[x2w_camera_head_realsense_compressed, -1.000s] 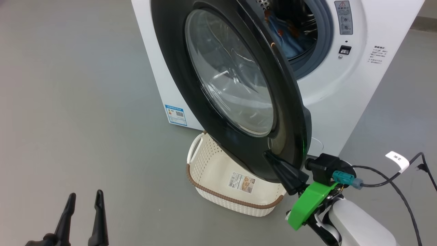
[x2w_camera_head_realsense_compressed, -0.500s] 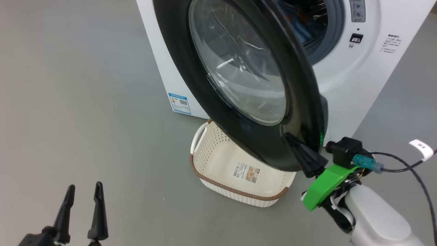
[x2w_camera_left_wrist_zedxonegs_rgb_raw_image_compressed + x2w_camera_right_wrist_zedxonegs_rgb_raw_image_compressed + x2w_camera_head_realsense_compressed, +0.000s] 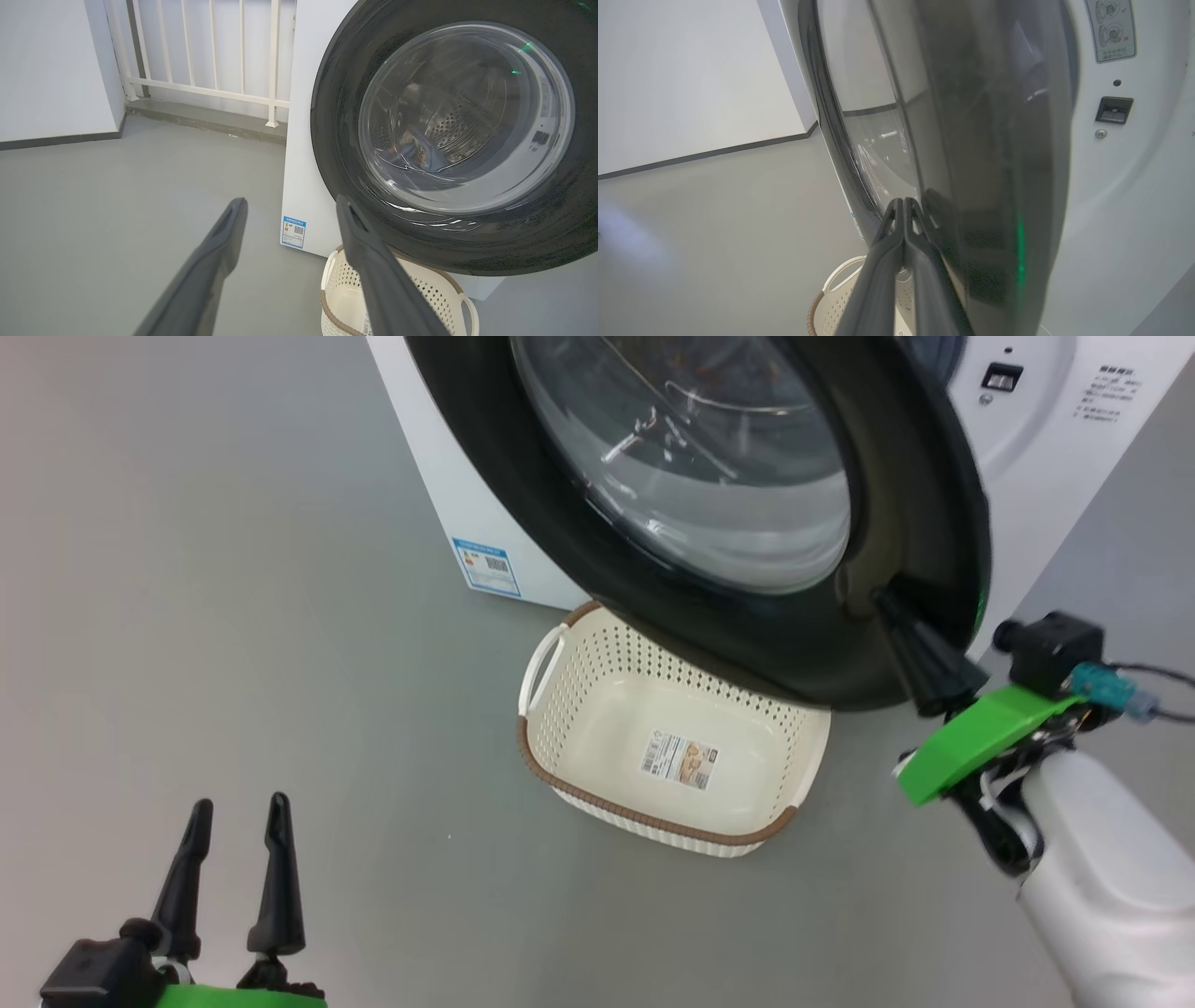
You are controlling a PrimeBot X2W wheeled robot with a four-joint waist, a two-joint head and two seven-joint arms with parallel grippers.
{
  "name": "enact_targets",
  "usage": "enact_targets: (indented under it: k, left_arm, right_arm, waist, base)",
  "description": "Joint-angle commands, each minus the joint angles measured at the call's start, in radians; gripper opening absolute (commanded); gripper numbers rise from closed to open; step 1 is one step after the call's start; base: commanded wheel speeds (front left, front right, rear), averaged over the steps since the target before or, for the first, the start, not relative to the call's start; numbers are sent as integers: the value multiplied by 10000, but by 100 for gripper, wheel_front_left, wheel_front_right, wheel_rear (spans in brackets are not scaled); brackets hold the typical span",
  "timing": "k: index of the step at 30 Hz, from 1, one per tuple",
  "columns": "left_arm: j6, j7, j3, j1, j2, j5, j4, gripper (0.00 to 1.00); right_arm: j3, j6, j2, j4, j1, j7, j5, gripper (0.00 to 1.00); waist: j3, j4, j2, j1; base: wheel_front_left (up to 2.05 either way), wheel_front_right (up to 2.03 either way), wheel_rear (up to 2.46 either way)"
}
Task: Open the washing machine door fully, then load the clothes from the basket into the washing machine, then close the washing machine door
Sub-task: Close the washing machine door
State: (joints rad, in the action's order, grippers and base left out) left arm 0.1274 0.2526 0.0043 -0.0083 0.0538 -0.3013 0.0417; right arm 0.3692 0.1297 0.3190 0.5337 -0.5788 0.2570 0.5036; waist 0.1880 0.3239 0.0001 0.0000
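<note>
Here, the right gripper (image 3: 885, 605), its jaws pressed together, meets the lower rim of the washing machine door (image 3: 920, 476).
Whether the tips truly touch the glossy black is hard to tell. The left gripper (image 3: 239, 805) hangs low and well apart, its jaws spread and holding nothing. The door stands swung out, its top cut off, hiding the far edge of the basket (image 3: 597, 658), whose label sticker (image 3: 679, 759) shows. Through the glass, the clothes (image 3: 422, 156) are a dim bluish shape inside the washing machine (image 3: 439, 495).
</note>
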Motion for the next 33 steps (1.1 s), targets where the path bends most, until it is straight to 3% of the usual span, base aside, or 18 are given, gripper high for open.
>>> enact_targets:
  k: [1, 11, 33]
  left_arm:
    - [33, 91, 304, -356, 110, -54, -274, 100]
    - [33, 91, 148, -729, 76, -117, -347, 100]
    - [33, 92, -136, -1508, -11, -294, -490, 100]
  right_arm:
    - [-106, 10, 170, -150, -358, 48, -45, 0]
    - [-684, 10, 659, 217, -1486, 48, -20, 0]
    - [-507, 10, 1679, 1531, -4810, 48, 275, 0]
  waist:
    - [269, 2, -1, 0]
    - [1027, 77, -1, 0]
    - [2481, 292, -1, 0]
  base:
    - [0, 0, 0]
    - [0, 0, 0]
    - [0, 0, 0]
